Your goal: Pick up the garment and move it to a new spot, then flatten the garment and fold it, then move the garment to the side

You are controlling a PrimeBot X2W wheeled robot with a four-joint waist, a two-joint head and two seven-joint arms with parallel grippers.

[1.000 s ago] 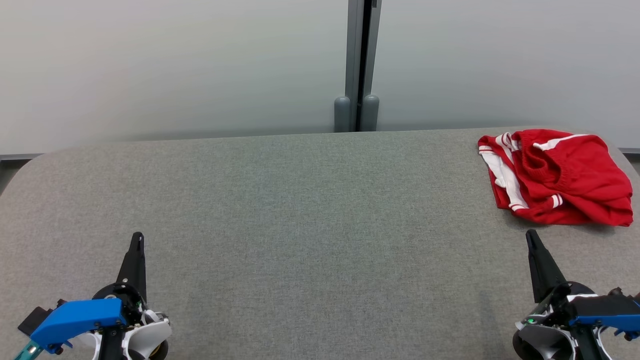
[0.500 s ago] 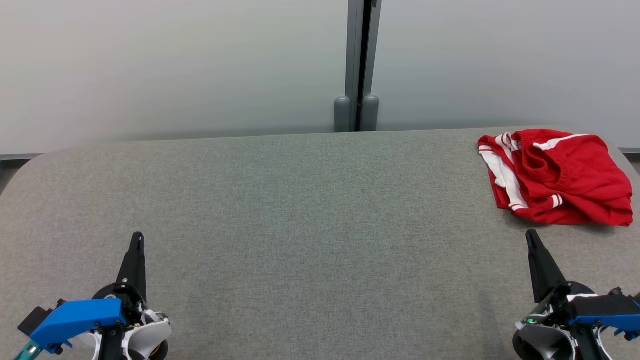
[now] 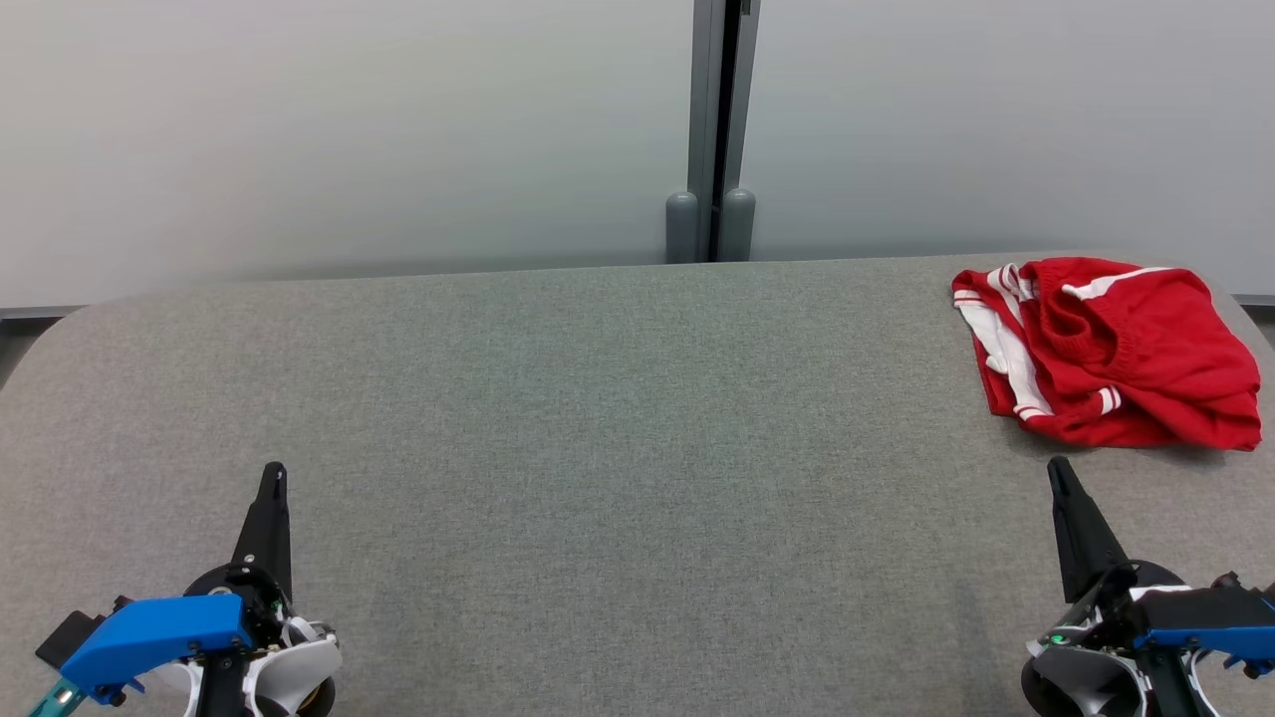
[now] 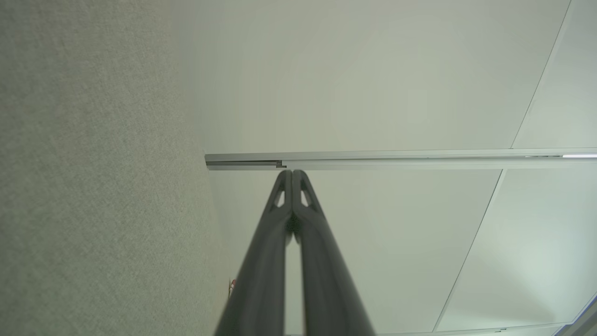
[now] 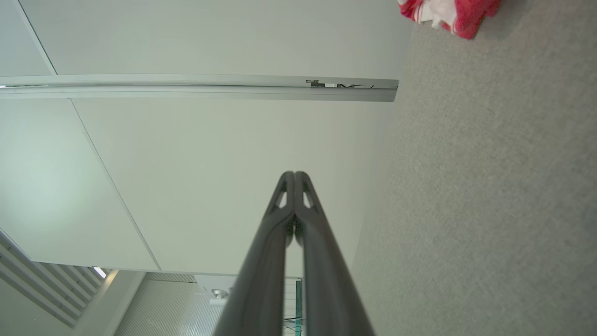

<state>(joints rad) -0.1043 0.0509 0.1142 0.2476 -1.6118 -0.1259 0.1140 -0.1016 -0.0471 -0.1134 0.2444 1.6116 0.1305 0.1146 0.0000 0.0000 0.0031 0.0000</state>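
The right end effector (image 3: 1056, 470) is seen at the near right of the desk (image 3: 618, 448). Its two dark fingers are pressed together with nothing held, and the tips point toward the far side. Just beyond those tips and a little to the right, untouched, the red shorts (image 3: 1106, 354) with white stripes are bunched in a crumpled heap at the far right corner of the grey fabric desk, with the elastic waistband turned upward. The left end effector (image 3: 271, 476) is likewise closed on nothing at the near left, well apart from the shorts, with the middle of the desk between. A pale panelled wall (image 3: 299, 129) with a grey upright post (image 3: 719, 129) is seen behind the far edge.
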